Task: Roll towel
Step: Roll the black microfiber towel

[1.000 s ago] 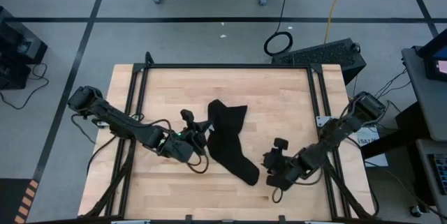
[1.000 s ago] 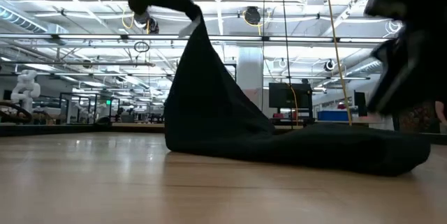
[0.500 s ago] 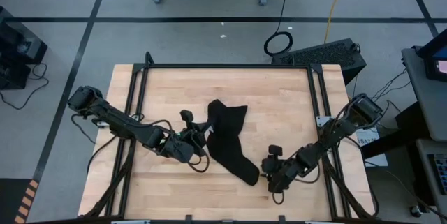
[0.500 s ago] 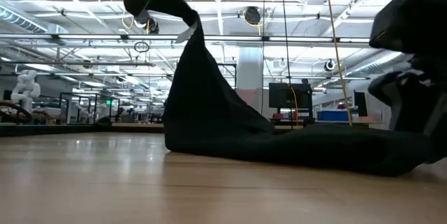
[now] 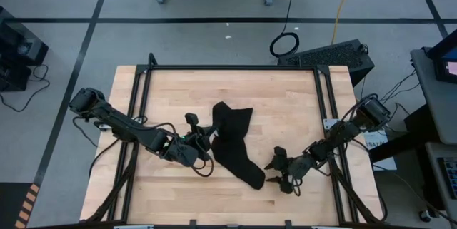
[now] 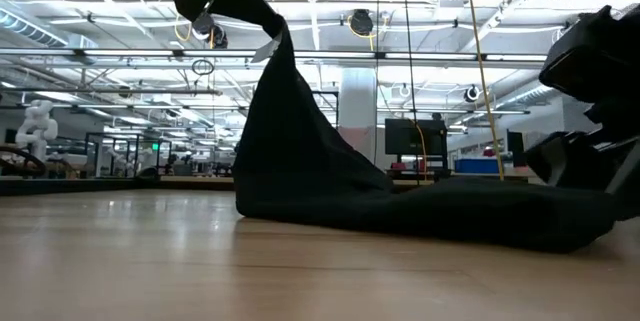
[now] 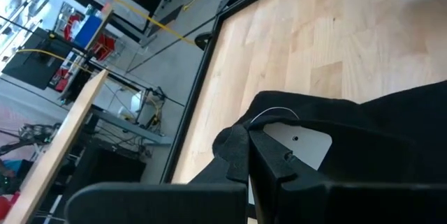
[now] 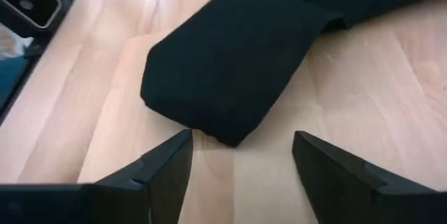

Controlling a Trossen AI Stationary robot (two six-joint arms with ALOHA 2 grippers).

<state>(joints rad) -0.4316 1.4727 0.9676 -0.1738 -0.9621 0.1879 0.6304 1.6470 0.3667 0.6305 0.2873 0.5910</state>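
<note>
Lying near the middle of the wooden table [image 5: 285, 93], the towel [image 5: 230, 142] shows us a long, narrow black shape. Its long axis runs from a wider end toward the table's far edge to a folded, rounded end toward the near edge, slanting to the right as it comes nearer. In the low view we see the cloth [image 6: 300, 161] pulled up into a peak on its left side while the rest trails flat across the wood.

We find the left gripper [image 5: 205, 139] at that raised left edge, its fingers clamped together on the cloth. The right gripper [image 5: 270, 172] sits just beside the towel's near end, its fingers [image 8: 167, 165] spread apart and touching nothing, with that end [image 8: 230, 70] ahead of them.
</note>
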